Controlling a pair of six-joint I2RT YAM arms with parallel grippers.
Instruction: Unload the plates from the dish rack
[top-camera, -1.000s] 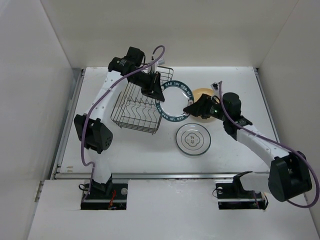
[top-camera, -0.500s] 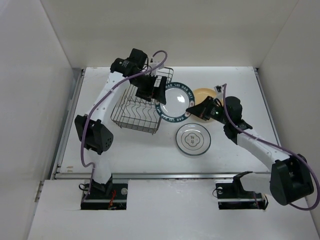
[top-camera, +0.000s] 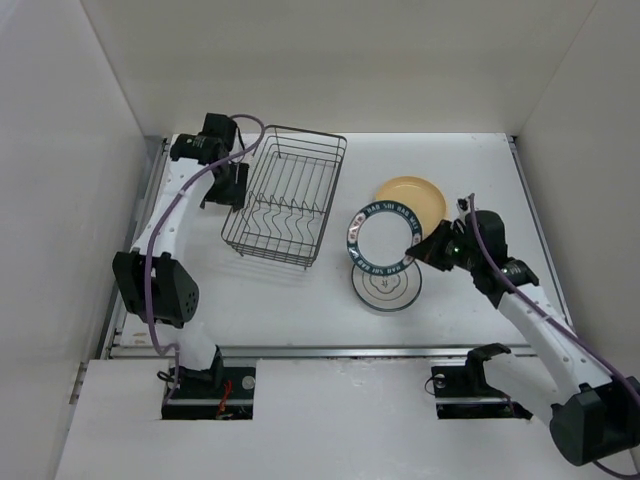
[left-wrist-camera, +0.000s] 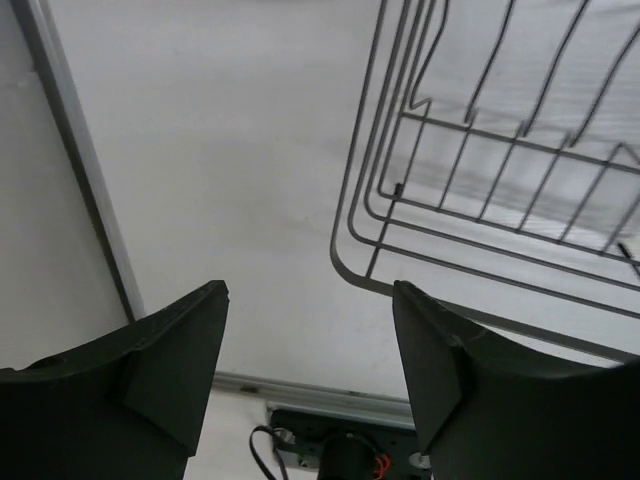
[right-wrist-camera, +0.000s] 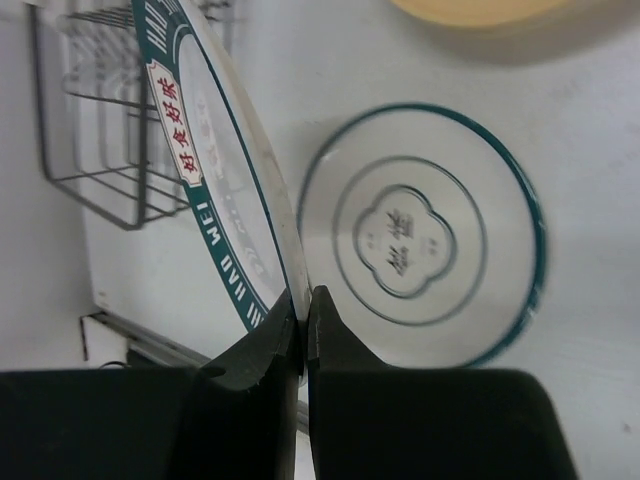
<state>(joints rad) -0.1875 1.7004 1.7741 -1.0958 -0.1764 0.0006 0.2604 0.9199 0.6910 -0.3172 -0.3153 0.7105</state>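
The dish rack (top-camera: 285, 195) sits on the far left part of the white counter (top-camera: 480, 170). It is a box made of thin dark wire. It has a row of thin bars that stand up inside it. No plate is in the dish rack.

Three plates are out on the counter side, to the right of the dish rack. The tan-yellow plate (top-camera: 410, 198) lies flat, farthest back. The thin-rimmed plate (top-camera: 386, 284) lies flat too, nearer the front. It is white with a thin green edge, a green ring and a small mark in the middle.

The held plate (top-camera: 383, 238) is up in the air between those two. It has a wide dark green band with white letters on it, and a small red and white label. It is tilted, not flat. From above, it covers the back edge of the thin-rimmed plate. Whether the two plates touch cannot be told.

The right gripper (right-wrist-camera: 303, 300) has the held plate. Its jaws are pinched tight on the rim of that plate, one on each face. It comes at the plate from the right side.

The left gripper (left-wrist-camera: 308, 295) is just beside the left side of the dish rack, near a corner. Its jaws are spread wide apart with nothing in them. Bare counter shows between them, and they do not touch the wire.

A purple cable (top-camera: 150, 270) runs along the left arm.
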